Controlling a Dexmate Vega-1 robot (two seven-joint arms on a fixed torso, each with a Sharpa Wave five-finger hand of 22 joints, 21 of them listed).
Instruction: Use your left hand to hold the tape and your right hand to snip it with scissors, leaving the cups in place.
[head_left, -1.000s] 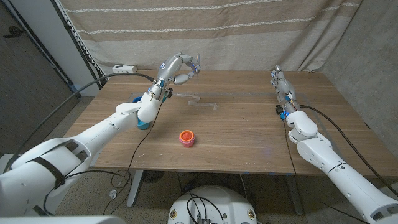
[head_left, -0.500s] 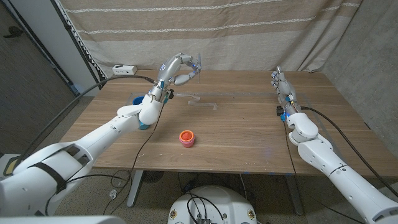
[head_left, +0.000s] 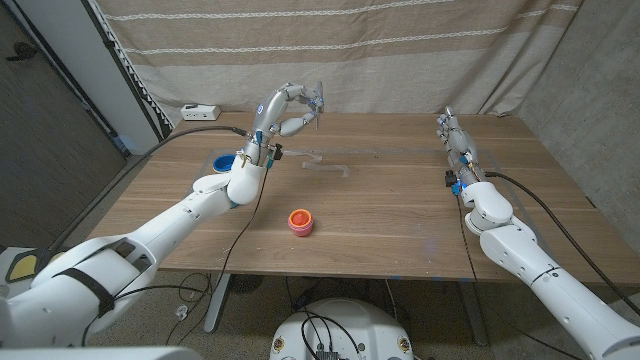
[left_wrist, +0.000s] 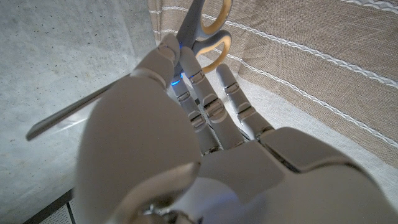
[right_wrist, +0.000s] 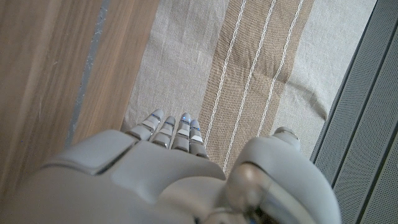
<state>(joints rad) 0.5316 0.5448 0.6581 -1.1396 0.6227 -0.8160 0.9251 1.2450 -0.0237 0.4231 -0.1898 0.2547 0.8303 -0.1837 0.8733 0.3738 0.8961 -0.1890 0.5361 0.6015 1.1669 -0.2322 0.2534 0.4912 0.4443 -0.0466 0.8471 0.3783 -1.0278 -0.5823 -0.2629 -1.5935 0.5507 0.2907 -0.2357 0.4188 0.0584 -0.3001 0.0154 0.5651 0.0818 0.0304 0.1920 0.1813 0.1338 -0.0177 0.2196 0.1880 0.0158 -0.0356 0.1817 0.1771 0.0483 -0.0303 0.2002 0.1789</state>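
My left hand (head_left: 287, 110) is raised above the table's far left part and grips a pair of scissors (head_left: 316, 98). In the left wrist view the scissors' yellow handles (left_wrist: 211, 28) stick out past the fingers (left_wrist: 205, 106) and a grey blade (left_wrist: 68, 115) points away to the side. A pale clear strip, apparently tape (head_left: 325, 163), lies on the wood to the right of that hand's wrist. A red cup (head_left: 301, 221) stands mid-table. A blue cup (head_left: 228, 161) shows beside my left forearm. My right hand (head_left: 451, 137) stays at the right side with straight fingers, holding nothing.
A white power strip (head_left: 200, 110) lies at the table's (head_left: 400, 210) far left corner. A striped curtain (head_left: 400, 50) hangs close behind the far edge. A cable runs along each arm.
My left hand has lifted a little and drifted right with the scissors, and its forearm has swung, showing more of the blue cup. The right hand has not moved.
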